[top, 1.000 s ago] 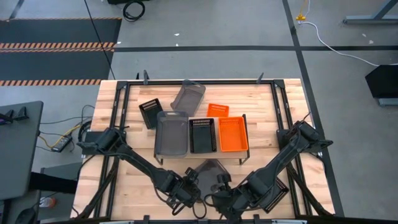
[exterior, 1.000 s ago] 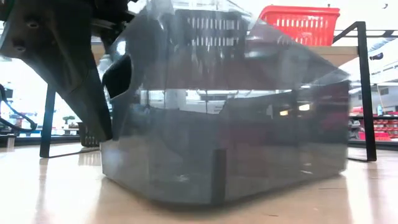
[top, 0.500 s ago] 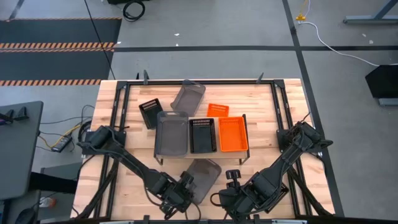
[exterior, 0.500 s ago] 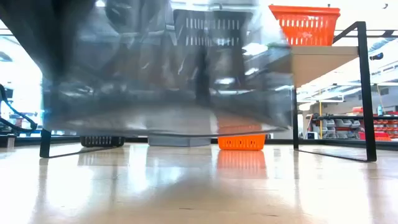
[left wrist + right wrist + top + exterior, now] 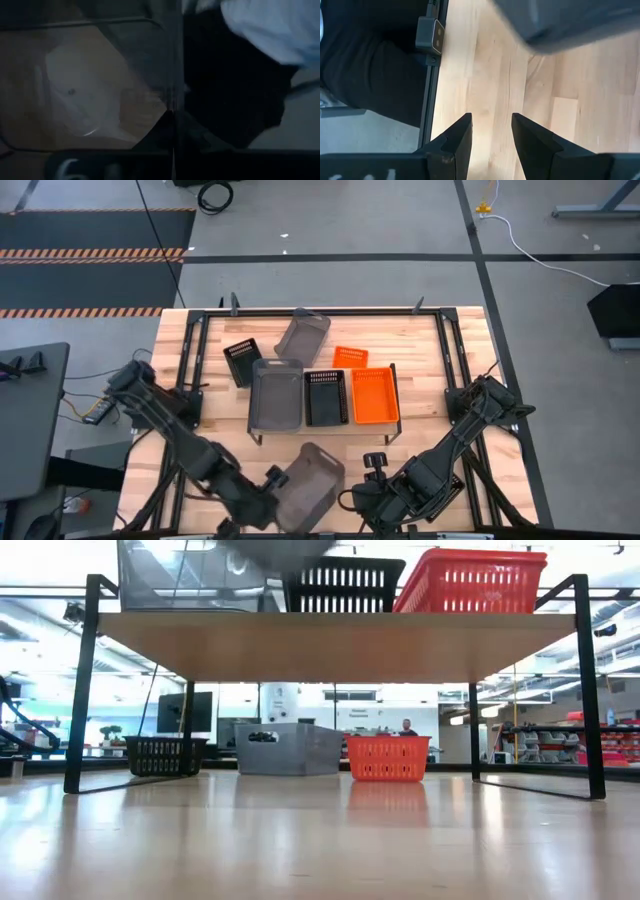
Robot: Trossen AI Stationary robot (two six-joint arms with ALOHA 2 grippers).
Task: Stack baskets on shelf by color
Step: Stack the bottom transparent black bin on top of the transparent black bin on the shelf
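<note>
High view: the left tool (image 5: pixel 268 498) is clenched on the rim of a grey basket (image 5: pixel 308 488) held above the near edge of the table (image 5: pixel 420 355), while the shelf (image 5: pixel 256 430) already carries a grey, a black and an orange basket side by side; a one-edge grip may let the basket swing and strike the shelf or miss the grey stack. Low view: the pale wood table is smooth and glossy, with shelving and a person far behind. Right wrist view: the right tool (image 5: pixel 491 131) hangs released over bare table.
</note>
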